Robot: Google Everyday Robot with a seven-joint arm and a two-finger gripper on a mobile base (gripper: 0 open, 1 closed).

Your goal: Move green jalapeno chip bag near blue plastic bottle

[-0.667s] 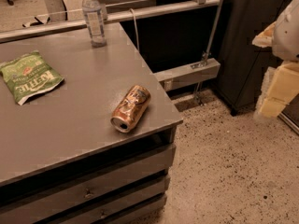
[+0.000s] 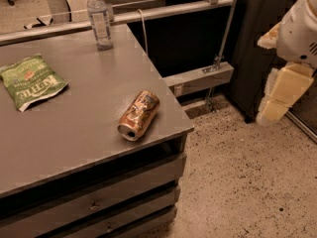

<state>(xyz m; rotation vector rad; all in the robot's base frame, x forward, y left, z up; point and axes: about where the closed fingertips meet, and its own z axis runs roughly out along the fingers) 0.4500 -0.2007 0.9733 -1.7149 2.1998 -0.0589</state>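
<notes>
The green jalapeno chip bag (image 2: 32, 81) lies flat at the left of the grey table (image 2: 84, 148), white "Kettle" lettering facing up. The blue plastic bottle (image 2: 100, 19), clear with a white cap, stands upright at the table's far edge, well behind and to the right of the bag. My gripper (image 2: 271, 73) hangs off the table at the far right, over the floor, far from both. Its cream fingers (image 2: 282, 93) stand apart with nothing between them.
A copper-coloured drink can (image 2: 139, 115) lies on its side near the table's front right corner. Drawers sit under the tabletop. A metal rail (image 2: 163, 11) and a dark cabinet stand behind. Speckled floor (image 2: 242, 182) lies to the right.
My gripper has shifted slightly to the left, toward the table. The bag, bottle and can have not moved.
</notes>
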